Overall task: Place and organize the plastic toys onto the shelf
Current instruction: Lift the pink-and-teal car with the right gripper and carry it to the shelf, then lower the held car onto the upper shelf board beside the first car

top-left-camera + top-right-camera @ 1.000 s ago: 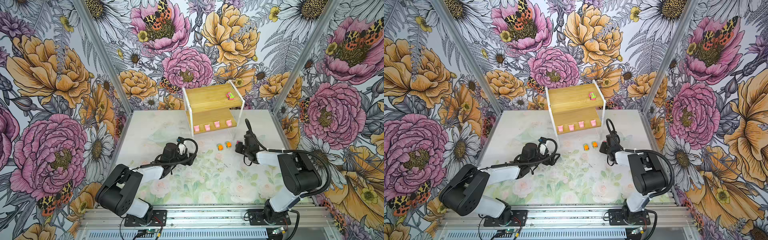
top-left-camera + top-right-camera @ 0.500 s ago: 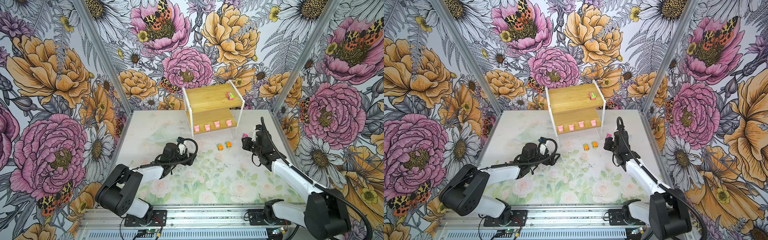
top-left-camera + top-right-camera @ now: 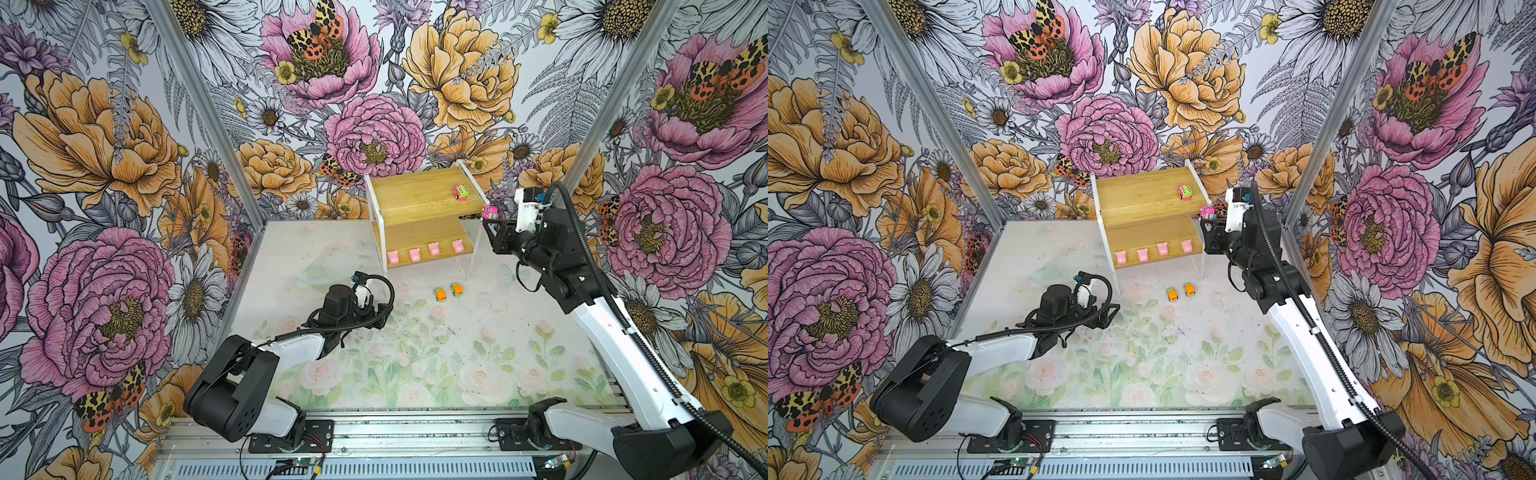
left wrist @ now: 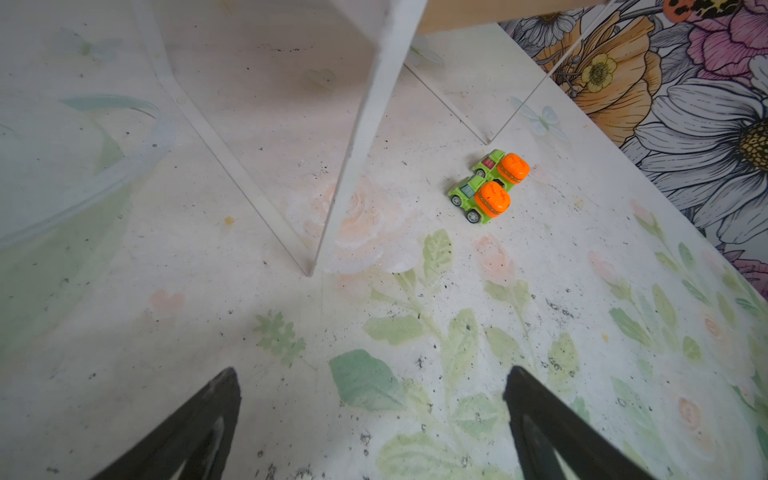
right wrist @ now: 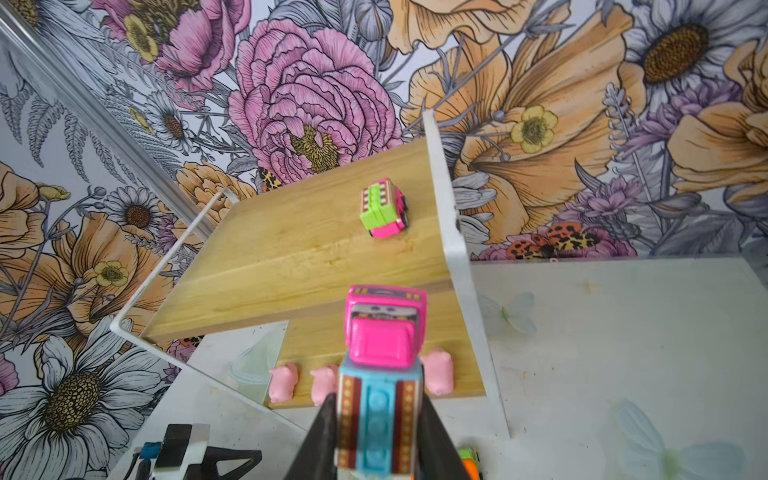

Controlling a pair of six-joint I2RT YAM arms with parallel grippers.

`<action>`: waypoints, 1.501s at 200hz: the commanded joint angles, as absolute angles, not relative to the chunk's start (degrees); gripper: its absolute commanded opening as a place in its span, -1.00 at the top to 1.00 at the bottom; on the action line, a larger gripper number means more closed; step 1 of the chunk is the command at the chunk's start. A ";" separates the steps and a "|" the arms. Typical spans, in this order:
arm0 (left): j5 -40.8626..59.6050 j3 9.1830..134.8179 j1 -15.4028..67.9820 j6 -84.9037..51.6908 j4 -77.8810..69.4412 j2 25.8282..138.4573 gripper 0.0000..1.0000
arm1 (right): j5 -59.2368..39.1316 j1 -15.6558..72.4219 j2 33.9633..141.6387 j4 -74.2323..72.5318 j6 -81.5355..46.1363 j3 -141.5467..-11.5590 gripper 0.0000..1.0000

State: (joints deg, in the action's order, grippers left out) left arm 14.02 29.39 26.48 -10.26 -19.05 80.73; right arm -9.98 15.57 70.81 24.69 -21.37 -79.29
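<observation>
While the right gripper point(image 3: 491, 219) is clamped on a pink car with a blue back point(image 3: 490, 212), it holds that toy in the air, clear of the table point(image 3: 457, 353), just beside the right end of the shelf point(image 3: 415, 199) at about the height of the upper board. The right wrist view confirms the grip: both black fingers point(image 5: 322, 436) press the sides of the blue back, the pink cab pointing toward the shelf.

Upper board: one pink car with a green back point(image 3: 460, 192) stands near the right end.

Lower board: four pale pink figures point(image 3: 392, 257) point(image 3: 414, 254) point(image 3: 435, 248) point(image 3: 458, 245) stand in a row along the front edge, evenly spaced.

Table: two orange-and-green cars point(image 3: 440, 294) point(image 3: 456, 289) sit side by side just in front of the shelf's right front leg, pointing the same way in the left wrist view.

Left gripper point(image 4: 370, 382): low over the table in front of the shelf's left front leg, jaws spread wide with nothing between them.
</observation>
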 commanded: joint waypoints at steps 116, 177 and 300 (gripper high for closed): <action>13.93 28.97 25.46 -9.21 -17.93 76.82 -0.98 | -10.85 24.22 101.41 38.33 -18.61 -118.03 0.50; 14.86 28.65 24.37 -9.06 -17.88 76.81 -0.98 | 0.92 27.68 105.42 45.78 -19.48 -125.53 0.50; 15.55 28.84 23.79 -9.15 -18.58 78.13 -0.98 | 6.18 28.02 110.64 51.01 -20.61 -130.54 0.50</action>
State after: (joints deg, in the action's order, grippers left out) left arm 14.26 29.32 24.45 -10.02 -17.80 77.97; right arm 4.89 27.75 110.08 50.39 -20.08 -128.33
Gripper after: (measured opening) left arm 0.988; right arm 0.279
